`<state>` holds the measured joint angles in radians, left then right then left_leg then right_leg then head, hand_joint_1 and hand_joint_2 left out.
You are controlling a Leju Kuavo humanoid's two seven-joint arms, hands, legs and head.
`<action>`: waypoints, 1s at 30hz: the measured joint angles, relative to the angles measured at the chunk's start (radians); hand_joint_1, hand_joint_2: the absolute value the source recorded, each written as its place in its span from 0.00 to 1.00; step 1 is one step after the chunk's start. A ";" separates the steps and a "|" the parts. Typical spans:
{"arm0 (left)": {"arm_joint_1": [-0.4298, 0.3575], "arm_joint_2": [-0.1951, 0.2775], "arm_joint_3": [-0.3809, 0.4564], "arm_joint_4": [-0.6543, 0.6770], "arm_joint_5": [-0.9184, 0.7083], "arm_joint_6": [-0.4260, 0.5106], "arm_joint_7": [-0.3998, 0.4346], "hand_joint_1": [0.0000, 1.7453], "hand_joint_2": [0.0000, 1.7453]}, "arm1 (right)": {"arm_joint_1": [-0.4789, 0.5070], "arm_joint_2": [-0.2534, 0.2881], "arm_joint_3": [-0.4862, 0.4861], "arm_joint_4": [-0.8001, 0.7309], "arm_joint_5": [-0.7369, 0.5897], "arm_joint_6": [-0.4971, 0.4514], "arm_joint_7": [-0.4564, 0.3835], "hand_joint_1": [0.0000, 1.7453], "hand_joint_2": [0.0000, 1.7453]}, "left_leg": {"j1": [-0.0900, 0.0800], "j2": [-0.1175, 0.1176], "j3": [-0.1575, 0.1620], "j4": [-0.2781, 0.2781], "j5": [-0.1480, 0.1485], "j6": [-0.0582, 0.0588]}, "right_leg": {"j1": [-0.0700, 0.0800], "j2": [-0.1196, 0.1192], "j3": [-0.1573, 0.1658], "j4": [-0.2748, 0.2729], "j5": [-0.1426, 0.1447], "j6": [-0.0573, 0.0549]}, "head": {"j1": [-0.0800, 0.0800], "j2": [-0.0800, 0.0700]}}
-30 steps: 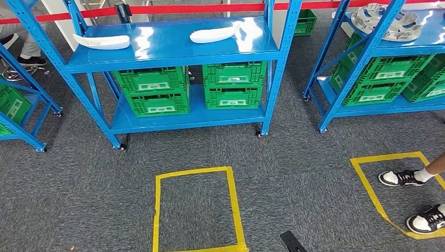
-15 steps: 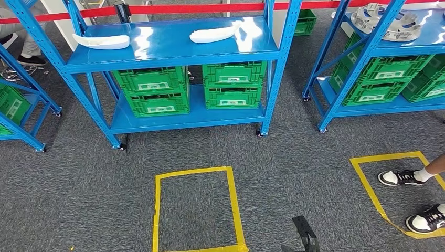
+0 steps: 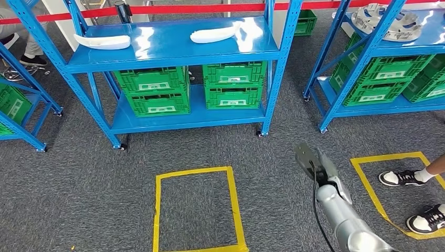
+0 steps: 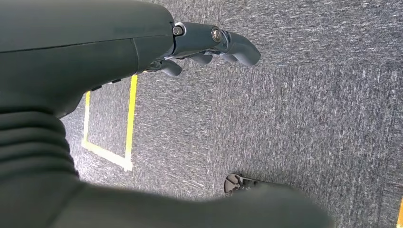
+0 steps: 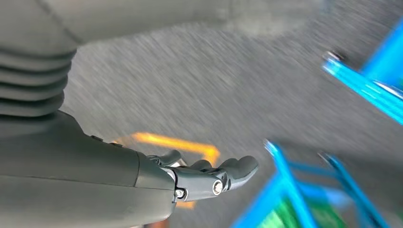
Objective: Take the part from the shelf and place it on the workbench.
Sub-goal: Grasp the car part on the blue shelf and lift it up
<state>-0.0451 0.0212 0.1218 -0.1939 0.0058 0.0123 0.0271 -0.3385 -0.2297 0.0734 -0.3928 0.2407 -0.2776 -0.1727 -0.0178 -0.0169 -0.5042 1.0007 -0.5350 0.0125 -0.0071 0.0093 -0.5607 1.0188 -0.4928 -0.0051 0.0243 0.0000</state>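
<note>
Two long white curved parts lie on the top board of the blue shelf [image 3: 173, 55]: one at the middle [image 3: 212, 34], one at the left [image 3: 102, 41]. My right hand [image 3: 310, 159] is raised over the carpet at the lower right, well short of the shelf, fingers stretched out flat and holding nothing. In the right wrist view the same hand [image 5: 209, 173] is sharp, with the floor and blue shelf legs beyond it blurred by motion. My left hand [image 4: 209, 45] hangs over the grey carpet, fingers loosely extended and empty.
Green crates [image 3: 152, 89] fill the shelf's lower boards. A second blue shelf [image 3: 367, 63] at the right carries a round grey part [image 3: 385, 21]. A yellow tape square [image 3: 197, 210] marks the floor ahead. A person's shoes [image 3: 401, 177] stand at a second yellow square, right.
My right arm has swung up from the bottom edge into the picture, the hand rising forward toward the shelf. The parts and the person's feet have not moved.
</note>
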 joint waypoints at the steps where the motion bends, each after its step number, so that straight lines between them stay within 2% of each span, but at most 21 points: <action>1: -0.002 0.000 0.000 0.001 0.000 -0.001 0.000 0.00 0.00 | -0.028 -0.002 0.004 -0.009 0.024 0.000 0.002 0.00 0.00 | 0.000 0.000 0.000 0.000 0.000 0.000 | 0.000 0.000 0.000 0.000 0.000 0.000 | 0.000 0.000; 9: -0.018 0.000 0.009 0.006 -0.002 -0.011 -0.004 0.00 0.00 | -0.242 0.011 0.068 -0.084 0.218 0.016 0.020 0.00 0.00 | 0.000 0.000 0.006 0.000 0.002 0.000 | 0.000 0.000 0.000 0.000 0.002 0.000 | 0.000 0.000; 21: -0.039 -0.009 0.009 0.009 -0.006 -0.027 -0.006 0.00 0.00 | -0.494 0.100 0.244 -0.189 0.536 0.080 0.059 0.00 0.00 | 0.000 -0.001 0.006 0.000 0.003 -0.001 | 0.000 0.000 0.000 0.001 0.002 0.001 | 0.000 0.000; 30: -0.052 -0.018 0.010 0.010 -0.009 -0.041 0.000 0.00 0.00 | -0.580 0.126 0.429 -0.290 0.743 0.118 0.084 0.00 0.00 | 0.000 0.000 0.006 0.001 0.004 -0.001 | 0.000 0.001 0.000 0.001 0.002 0.001 | 0.000 0.000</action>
<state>-0.0970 0.0030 0.1319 -0.1842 -0.0032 -0.0288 0.0269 -0.9188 -0.1038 0.5024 -0.6831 0.9840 -0.1599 -0.0885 -0.0176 -0.0171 -0.4977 1.0015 -0.5313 0.0112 -0.0069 0.0100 -0.5609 1.0197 -0.4906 -0.0045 0.0244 0.0000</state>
